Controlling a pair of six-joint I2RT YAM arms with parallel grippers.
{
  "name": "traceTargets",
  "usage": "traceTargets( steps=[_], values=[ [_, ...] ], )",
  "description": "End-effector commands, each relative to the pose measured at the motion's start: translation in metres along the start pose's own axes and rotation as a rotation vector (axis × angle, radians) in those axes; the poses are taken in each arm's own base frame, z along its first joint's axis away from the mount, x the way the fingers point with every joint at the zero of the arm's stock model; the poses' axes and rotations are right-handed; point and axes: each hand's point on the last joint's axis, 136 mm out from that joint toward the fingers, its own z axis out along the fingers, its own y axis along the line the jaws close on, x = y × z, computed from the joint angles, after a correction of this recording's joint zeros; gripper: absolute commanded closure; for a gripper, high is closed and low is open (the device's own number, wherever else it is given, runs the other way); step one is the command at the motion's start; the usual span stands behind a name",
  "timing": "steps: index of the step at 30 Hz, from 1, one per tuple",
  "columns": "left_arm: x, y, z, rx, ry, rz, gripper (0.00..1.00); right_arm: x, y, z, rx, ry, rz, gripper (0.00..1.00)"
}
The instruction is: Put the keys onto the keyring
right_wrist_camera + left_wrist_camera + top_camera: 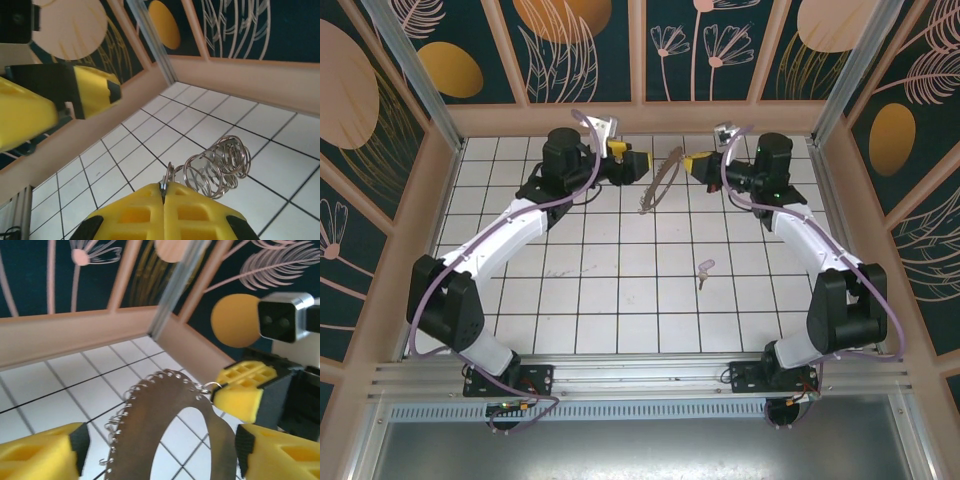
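Keyring (658,180): thin beige-grey loop fringed with tiny metal rings, upper centre of top view | right gripper (163,192): clamped on its rim | left gripper (161,452): parted, short of it

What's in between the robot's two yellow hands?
In the top view, the keyring is held up between the left hand and the right hand. The right hand pinches its edge.

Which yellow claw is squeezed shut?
The right gripper: it is closed tight on the rim of the keyring. The left gripper gapes beside it.
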Motion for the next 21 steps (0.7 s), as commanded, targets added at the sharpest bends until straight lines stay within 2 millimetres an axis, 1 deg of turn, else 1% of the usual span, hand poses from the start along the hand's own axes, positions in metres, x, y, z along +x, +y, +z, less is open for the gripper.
traceTargets(
  steps=[1, 5, 6, 8, 10, 12, 14, 16, 21],
  values=[
    [-0.02, -0.035, -0.001, 0.185, -0.03, 0.087, 0.33, -0.025, 0.03, -0.002, -0.142, -0.03, -0.082, 1.0],
    [-0.021, -0.054, -0.003, 0.294, -0.008, 0.113, 0.45, -0.024, 0.037, -0.004, -0.18, -0.011, -0.075, 1.0],
    [-0.02, -0.057, -0.003, 0.318, 0.0, 0.116, 0.46, -0.023, 0.039, -0.005, -0.19, -0.005, -0.073, 1.0],
    [-0.019, -0.064, -0.003, 0.366, 0.016, 0.117, 0.52, -0.022, 0.04, -0.005, -0.201, 0.001, -0.068, 1.0],
    [-0.018, -0.069, -0.003, 0.399, 0.03, 0.112, 0.54, -0.021, 0.042, -0.005, -0.212, 0.005, -0.061, 1.0],
    [-0.015, -0.072, -0.003, 0.433, 0.048, 0.105, 0.61, -0.02, 0.043, -0.004, -0.22, 0.009, -0.05, 1.0],
    [-0.014, -0.079, -0.004, 0.485, 0.069, 0.092, 0.64, -0.02, 0.045, -0.004, -0.234, 0.013, -0.036, 1.0],
    [-0.012, -0.081, -0.003, 0.509, 0.083, 0.079, 0.72, -0.018, 0.046, -0.002, -0.244, 0.02, -0.024, 1.0],
    [-0.009, -0.074, 0.002, 0.479, 0.085, 0.073, 0.7, -0.009, 0.046, 0.006, -0.247, 0.037, 0.003, 1.0]
  ],
)
